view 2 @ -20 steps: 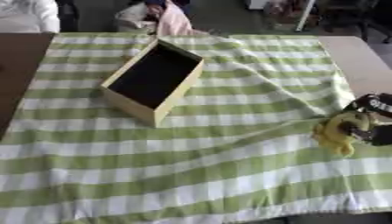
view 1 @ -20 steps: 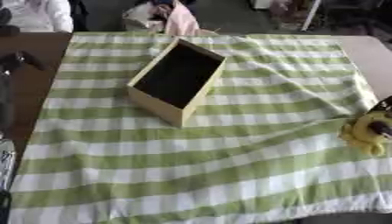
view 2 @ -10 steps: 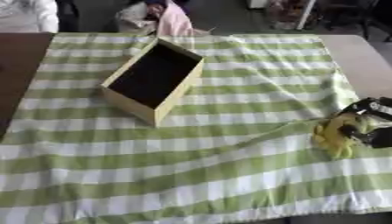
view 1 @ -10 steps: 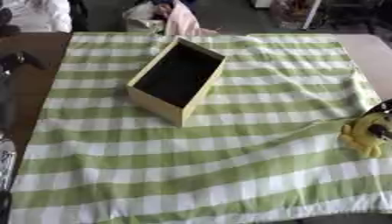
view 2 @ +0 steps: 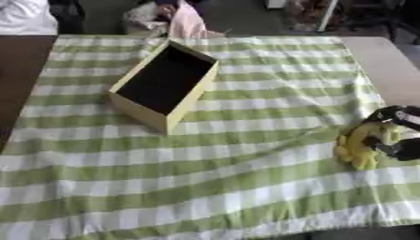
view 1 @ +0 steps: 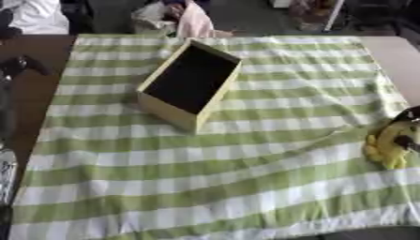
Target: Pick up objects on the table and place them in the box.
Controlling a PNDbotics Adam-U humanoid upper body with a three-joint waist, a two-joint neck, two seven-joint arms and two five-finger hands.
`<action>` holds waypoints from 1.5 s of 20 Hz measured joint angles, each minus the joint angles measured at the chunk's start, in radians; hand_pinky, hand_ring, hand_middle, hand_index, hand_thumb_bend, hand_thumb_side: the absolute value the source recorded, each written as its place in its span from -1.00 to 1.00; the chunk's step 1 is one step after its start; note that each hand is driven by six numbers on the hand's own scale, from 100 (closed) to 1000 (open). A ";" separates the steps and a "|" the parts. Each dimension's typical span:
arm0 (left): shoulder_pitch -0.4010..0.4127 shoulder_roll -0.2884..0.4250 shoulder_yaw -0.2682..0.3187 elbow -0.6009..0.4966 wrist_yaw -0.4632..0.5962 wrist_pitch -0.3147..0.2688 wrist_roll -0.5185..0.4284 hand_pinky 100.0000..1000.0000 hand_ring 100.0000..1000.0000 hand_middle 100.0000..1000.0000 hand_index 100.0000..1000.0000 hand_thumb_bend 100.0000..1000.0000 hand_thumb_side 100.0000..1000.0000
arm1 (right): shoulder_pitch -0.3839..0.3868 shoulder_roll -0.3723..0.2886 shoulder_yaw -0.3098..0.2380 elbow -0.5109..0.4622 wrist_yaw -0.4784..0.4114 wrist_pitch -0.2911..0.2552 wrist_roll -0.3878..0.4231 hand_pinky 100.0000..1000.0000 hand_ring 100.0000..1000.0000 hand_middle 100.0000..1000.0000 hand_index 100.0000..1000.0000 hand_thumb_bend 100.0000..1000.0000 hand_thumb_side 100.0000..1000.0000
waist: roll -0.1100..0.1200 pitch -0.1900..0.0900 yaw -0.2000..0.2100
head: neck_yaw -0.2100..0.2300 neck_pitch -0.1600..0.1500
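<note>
- Green-and-white checked cloth (view 2: 205, 187) over most of the table, rumpled, with a ridge running from centre toward 3 o'clock.
- Wooden box (view 2: 160, 84) at about 10 o'clock from centre, open top, dark inside, looks empty, long axis skewed toward 1 o'clock.
- Yellow soft object (view 2: 361, 143) at 3 o'clock, near the right edge of the cloth, well apart from the box. Shape unclear: lumpy, maybe a plush or a banana bunch.
- Right hand (view 2: 393, 136) at 3 o'clock, black fingers curled onto the yellow object from its far and right sides. Looks clamped on it, with the object apparently resting on the cloth.
- Left hand partly in the left eye view, at its left edge, off the cloth.
- Step in hand, by judgement: securing the grasp before lift. Task barely started.
- To do it well:
  - Confirm thumb and fingers wrap the object's bulk, not only a lobe. Soft body likely to sag or slip out.
  - Avoid pinching cloth along with it; the ridge runs right up to the object, so a snag would drag the cloth and shift the box.
  - Lift straight up first, clear of the ridge, then carry toward 10 o'clock.
  - Approach over the box's near-right rim, release low and centred. Skewed box means a narrow target across its short side.
</note>
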 measured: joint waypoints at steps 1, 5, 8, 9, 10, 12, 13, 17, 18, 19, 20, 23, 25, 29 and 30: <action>0.000 -0.001 0.000 0.000 0.000 0.000 0.000 -0.22 1.00 0.88 0.31 -1.00 0.46 | 0.000 0.000 0.000 0.000 0.000 0.004 0.001 0.39 0.68 0.62 0.51 -1.00 -0.45 | 0.000 0.000 0.000 | 0.000 0.000; 0.000 -0.003 0.000 0.000 0.000 0.001 -0.001 -0.22 1.00 0.88 0.31 -1.00 0.46 | 0.006 0.001 -0.001 0.000 0.000 0.020 0.009 0.43 0.72 0.71 0.55 -1.00 -0.25 | 0.000 0.002 -0.001 | 0.000 0.000; 0.000 -0.003 0.000 0.000 0.000 0.002 -0.002 -0.22 1.00 0.88 0.31 -1.00 0.46 | 0.009 0.002 -0.001 0.000 0.000 0.034 0.022 0.42 0.71 0.69 0.56 -1.00 -0.21 | 0.000 0.003 -0.002 | 0.000 0.000; 0.000 -0.003 0.000 0.000 0.000 0.002 -0.002 -0.22 1.00 0.88 0.31 -1.00 0.46 | 0.009 0.002 -0.001 0.000 0.000 0.037 0.026 0.43 0.71 0.69 0.57 -1.00 -0.17 | 0.000 0.003 -0.002 | 0.000 0.000; 0.000 -0.003 0.000 0.000 -0.001 0.002 -0.002 -0.22 1.00 0.88 0.31 -1.00 0.46 | 0.009 0.003 -0.003 0.000 0.000 0.039 0.028 0.44 0.71 0.69 0.58 -1.00 -0.12 | 0.000 0.003 -0.002 | 0.000 0.000; 0.000 -0.003 0.000 0.000 -0.001 0.002 -0.002 -0.22 1.00 0.89 0.31 -1.00 0.46 | 0.009 0.004 -0.006 0.000 0.000 0.041 0.030 0.47 0.74 0.69 0.56 -1.00 0.01 | 0.001 0.003 -0.002 | 0.000 0.000; 0.000 -0.003 0.000 0.000 -0.001 0.002 -0.002 -0.22 1.00 0.89 0.31 -1.00 0.46 | 0.009 0.005 -0.007 -0.001 0.000 0.042 0.030 0.52 0.76 0.70 0.56 -1.00 0.00 | 0.001 0.003 -0.002 | 0.000 0.000; 0.000 -0.003 0.000 0.000 -0.001 0.002 -0.002 -0.22 1.00 0.89 0.31 -1.00 0.47 | 0.013 0.008 -0.007 -0.006 0.010 0.039 0.027 0.63 0.83 0.76 0.54 -1.00 -0.10 | 0.002 0.006 -0.003 | 0.000 0.000; 0.000 -0.003 0.000 0.000 -0.001 0.003 -0.003 -0.21 1.00 0.89 0.31 -1.00 0.47 | 0.017 0.008 -0.008 -0.006 0.014 0.039 0.024 0.64 0.84 0.79 0.57 -1.00 -0.05 | 0.002 0.006 -0.003 | 0.000 0.000; 0.000 -0.003 0.000 0.000 -0.001 0.003 -0.003 -0.21 1.00 0.89 0.31 -1.00 0.46 | 0.019 0.008 -0.008 -0.006 0.018 0.040 0.020 0.64 0.84 0.80 0.59 -1.00 -0.03 | 0.002 0.006 -0.003 | 0.000 0.000; 0.000 -0.003 0.000 0.000 -0.001 0.003 -0.003 -0.21 1.00 0.89 0.31 -1.00 0.47 | 0.019 0.008 -0.010 -0.006 0.021 0.042 0.018 0.64 0.84 0.80 0.60 -1.00 -0.01 | 0.002 0.006 -0.003 | 0.000 0.000; 0.000 -0.003 0.000 0.000 -0.001 0.003 -0.003 -0.21 1.00 0.89 0.31 -1.00 0.46 | 0.023 0.009 -0.012 -0.006 0.026 0.051 0.022 0.63 0.84 0.80 0.63 -1.00 0.09 | 0.002 0.006 -0.003 | -0.001 0.000; 0.000 -0.003 0.000 0.000 -0.001 0.003 -0.003 -0.21 1.00 0.89 0.31 -1.00 0.47 | 0.023 0.009 -0.013 -0.006 0.026 0.058 0.029 0.62 0.83 0.80 0.64 -1.00 0.12 | 0.002 0.006 -0.003 | -0.001 0.000; 0.000 -0.003 0.000 0.000 -0.001 0.003 -0.003 -0.22 1.00 0.90 0.31 -1.00 0.47 | 0.023 0.010 -0.013 -0.006 0.026 0.072 0.043 0.61 0.82 0.79 0.63 -1.00 0.22 | 0.003 0.006 -0.003 | -0.001 0.000; 0.000 -0.003 0.000 0.000 -0.001 0.004 -0.004 -0.22 1.00 0.90 0.31 -1.00 0.47 | 0.023 0.010 -0.013 -0.005 0.026 0.075 0.046 0.60 0.82 0.79 0.64 -1.00 0.26 | 0.003 0.006 -0.003 | -0.001 0.000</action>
